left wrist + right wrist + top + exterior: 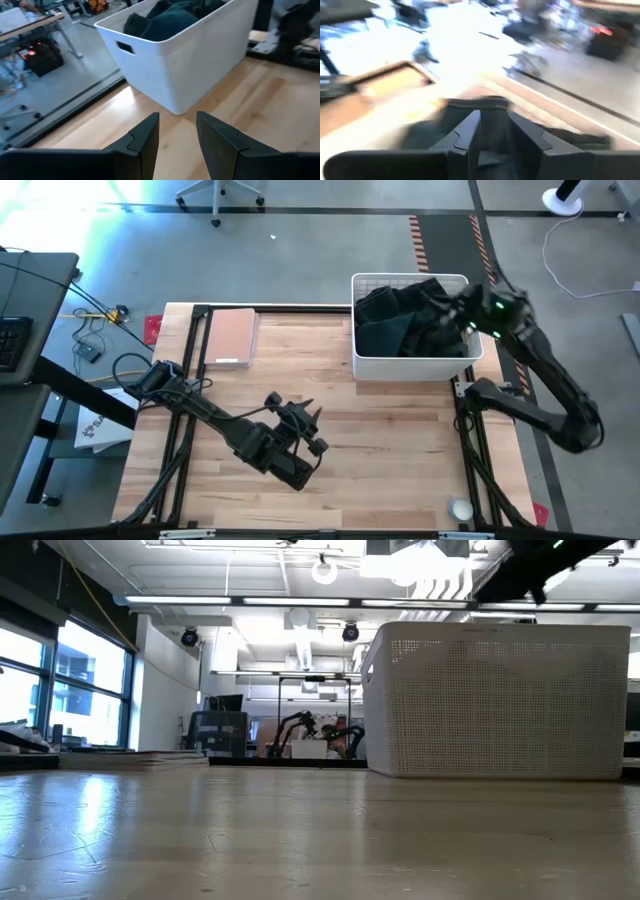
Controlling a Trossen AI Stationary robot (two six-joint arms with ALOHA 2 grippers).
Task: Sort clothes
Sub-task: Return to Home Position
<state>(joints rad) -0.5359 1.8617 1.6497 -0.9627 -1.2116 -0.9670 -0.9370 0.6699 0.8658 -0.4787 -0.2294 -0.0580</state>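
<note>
Since the clothes [405, 315] lie heaped, dark and crumpled, inside the basket [415, 366] at the upper right of the high view, the sorting looks all but finished; no garment shows on the table [390, 440], though a small white thing [460, 508] near the lower right edge is too small to tell; the board [232, 337] lies flat at the upper left, well apart from the basket.

The right gripper [468, 320] hangs over the basket's right rim, above the dark pile; its wrist view is smeared, yet its fingers read as parted with nothing pinched between them. The left gripper [308, 418] sits left of centre in the lower half of the high view, over bare wood and well apart from the basket; its fingers are spread and empty, pointing toward the basket's near wall.

With both hands released and the pile in place, the step in hand is most likely the retreat of the arms to rest, not another pick. For the right arm that calls for a rise clear of the rim first, then a pull back toward its base at the right edge, so that no finger drags fabric out or nudges the basket; the left arm has open table all round it and need only fold back toward its base at the left.
</note>
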